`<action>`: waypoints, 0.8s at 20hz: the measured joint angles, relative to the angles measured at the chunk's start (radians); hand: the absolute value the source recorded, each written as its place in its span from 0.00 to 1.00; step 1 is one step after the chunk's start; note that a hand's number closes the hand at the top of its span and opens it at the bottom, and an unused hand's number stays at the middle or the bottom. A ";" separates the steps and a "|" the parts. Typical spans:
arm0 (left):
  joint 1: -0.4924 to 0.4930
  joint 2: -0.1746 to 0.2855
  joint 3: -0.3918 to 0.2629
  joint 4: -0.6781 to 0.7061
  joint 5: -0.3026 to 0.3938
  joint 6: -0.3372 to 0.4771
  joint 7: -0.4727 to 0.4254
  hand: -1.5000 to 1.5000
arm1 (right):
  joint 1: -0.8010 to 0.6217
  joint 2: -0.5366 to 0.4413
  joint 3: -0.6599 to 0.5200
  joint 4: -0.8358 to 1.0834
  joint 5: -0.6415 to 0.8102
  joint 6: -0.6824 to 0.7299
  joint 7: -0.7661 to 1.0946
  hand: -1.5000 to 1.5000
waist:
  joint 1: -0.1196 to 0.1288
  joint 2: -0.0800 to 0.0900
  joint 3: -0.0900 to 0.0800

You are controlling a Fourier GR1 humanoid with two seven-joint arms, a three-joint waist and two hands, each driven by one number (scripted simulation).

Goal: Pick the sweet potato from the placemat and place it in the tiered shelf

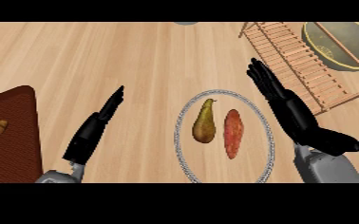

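An orange-red sweet potato [233, 134] lies lengthwise on a pale round placemat [258, 114] with a beaded grey rim, right of a brown-green pear [204, 122]. My right hand [279, 98] is open just off the placemat's right edge, fingers straight and pointing up-left, clear of the sweet potato. My left hand [98, 123] is open at the lower left, edge-on, holding nothing. The wooden slatted tiered shelf [301, 61] slants across the upper right, beyond the right hand.
A dark brown mat [17, 128] covers the left edge. A round olive bowl-like item [335, 42] sits at the top right, partly behind the shelf. A small grey object [186, 23] peeks in at the top edge.
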 measured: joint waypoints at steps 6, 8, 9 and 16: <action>-0.062 0.003 0.150 -0.024 0.088 0.040 0.069 0.50 | -0.089 -0.040 -0.137 0.057 0.000 -0.081 0.077 1.00 | 0.008 0.006 0.031; -0.066 -0.004 0.181 -0.023 0.115 0.054 0.085 0.50 | -0.075 -0.082 -0.193 0.117 0.048 -0.164 0.134 0.00 | 0.001 0.009 0.032; -0.077 -0.005 0.197 -0.029 0.131 0.059 0.106 0.50 | -0.074 -0.065 -0.219 0.140 0.020 -0.185 0.166 0.00 | 0.002 0.009 0.035; -0.146 -0.001 0.273 -0.013 0.184 0.061 0.204 0.50 | -0.049 -0.023 -0.322 0.157 -0.182 -0.054 0.166 0.00 | -0.001 0.007 0.041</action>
